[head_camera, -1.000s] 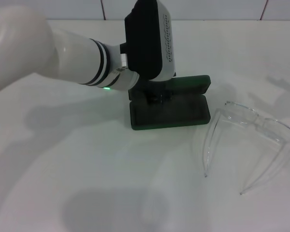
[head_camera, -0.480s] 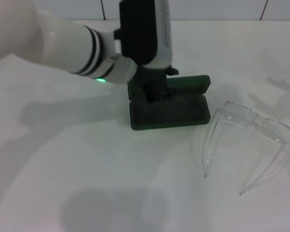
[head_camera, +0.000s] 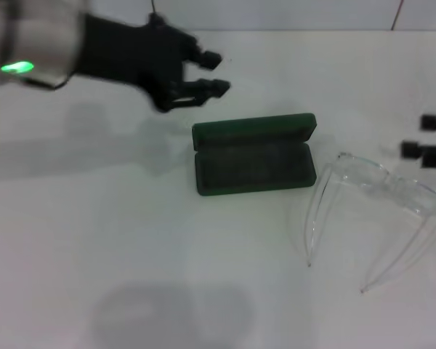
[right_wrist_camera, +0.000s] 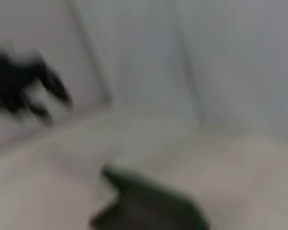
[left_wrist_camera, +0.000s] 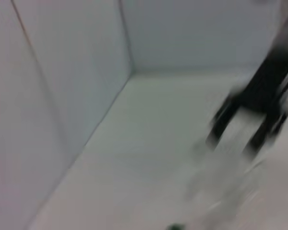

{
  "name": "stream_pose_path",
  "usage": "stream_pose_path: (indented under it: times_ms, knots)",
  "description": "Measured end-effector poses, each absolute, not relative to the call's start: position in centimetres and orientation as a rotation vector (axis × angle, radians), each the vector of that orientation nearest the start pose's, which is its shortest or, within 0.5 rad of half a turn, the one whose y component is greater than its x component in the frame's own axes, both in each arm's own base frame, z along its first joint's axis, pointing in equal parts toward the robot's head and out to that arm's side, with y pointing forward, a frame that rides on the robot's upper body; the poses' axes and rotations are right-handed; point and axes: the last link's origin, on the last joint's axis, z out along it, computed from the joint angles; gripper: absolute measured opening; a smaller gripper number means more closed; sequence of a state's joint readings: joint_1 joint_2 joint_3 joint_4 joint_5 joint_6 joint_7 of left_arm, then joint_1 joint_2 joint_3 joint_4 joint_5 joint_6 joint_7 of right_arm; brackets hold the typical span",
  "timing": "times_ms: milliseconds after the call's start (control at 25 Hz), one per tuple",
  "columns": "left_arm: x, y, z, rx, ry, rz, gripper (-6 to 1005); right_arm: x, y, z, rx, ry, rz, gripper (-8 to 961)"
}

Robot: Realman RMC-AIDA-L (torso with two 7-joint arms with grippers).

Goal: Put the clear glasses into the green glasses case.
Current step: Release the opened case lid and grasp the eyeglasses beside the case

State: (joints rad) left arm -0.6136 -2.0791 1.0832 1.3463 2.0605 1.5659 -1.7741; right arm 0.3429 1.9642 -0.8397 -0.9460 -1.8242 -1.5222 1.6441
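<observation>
The green glasses case (head_camera: 251, 158) lies open in the middle of the white table, lid folded back, dark lining bare. The right wrist view shows the case (right_wrist_camera: 151, 203) blurred. The clear glasses (head_camera: 381, 207) rest upside down to the right of the case, arms pointing toward me. My left gripper (head_camera: 218, 73) hovers beyond the case's far left corner, open and holding nothing. My right gripper (head_camera: 430, 136) pokes in from the right edge just behind the glasses, its two fingers apart and not touching them.
White walls (left_wrist_camera: 62, 96) close off the table at the back and on the left. In the left wrist view the right gripper (left_wrist_camera: 252, 115) appears as a dark blur. In the right wrist view the left gripper (right_wrist_camera: 24, 88) shows far off.
My left arm has lifted off the open case and swung up and back to the left. The right gripper has come into view at the right edge. Case and glasses have not moved.
</observation>
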Motion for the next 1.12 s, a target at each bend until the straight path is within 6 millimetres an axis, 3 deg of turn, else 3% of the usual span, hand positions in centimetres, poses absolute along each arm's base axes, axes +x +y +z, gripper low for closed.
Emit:
stream_pose_path:
  times_ms: [120, 240, 400, 480, 520, 680, 800, 960, 1000, 1120]
  knots:
    - [-14.2, 34.5, 6.5, -2.912, -0.030, -0.536, 368, 26.3, 33.4, 7.6, -2.662, 0.749, 0.347, 755]
    - [-16.7, 32.6, 8.4, -2.899, -0.042, -0.782, 366, 24.6, 33.7, 8.2, -2.688, 0.733, 0.313, 754]
    - [-19.3, 31.3, 8.7, -2.851, -0.077, -0.932, 334, 21.0, 34.6, 10.0, -2.720, 0.719, 0.241, 753]
    - [-21.8, 30.1, 7.8, -2.805, -0.104, -0.975, 313, 20.2, 34.8, 10.5, -2.724, 0.724, 0.194, 752]
    - [-22.0, 30.0, 7.6, -2.805, -0.106, -0.970, 279, 18.3, 35.2, 11.3, -2.718, 0.721, 0.069, 752]
    - [-22.8, 29.7, 6.4, -2.799, -0.106, -0.969, 143, 16.3, 36.3, 11.6, -2.668, 0.727, -0.195, 720]
    - [-22.7, 30.0, 5.5, -2.795, -0.107, -1.000, 130, 15.2, 37.5, 10.8, -2.651, 0.748, -0.411, 696]
    - [-22.1, 30.4, 4.3, -2.798, -0.099, -1.031, 129, 15.1, 38.3, 9.4, -2.665, 0.752, -0.530, 663]
    - [-22.0, 30.5, 4.0, -2.795, -0.100, -1.033, 129, 15.6, 38.6, 8.0, -2.689, 0.734, -0.585, 655]
    - [-21.9, 30.5, 3.4, -2.796, -0.112, -1.023, 128, 16.2, 38.8, 6.6, -2.716, 0.713, -0.625, 631]
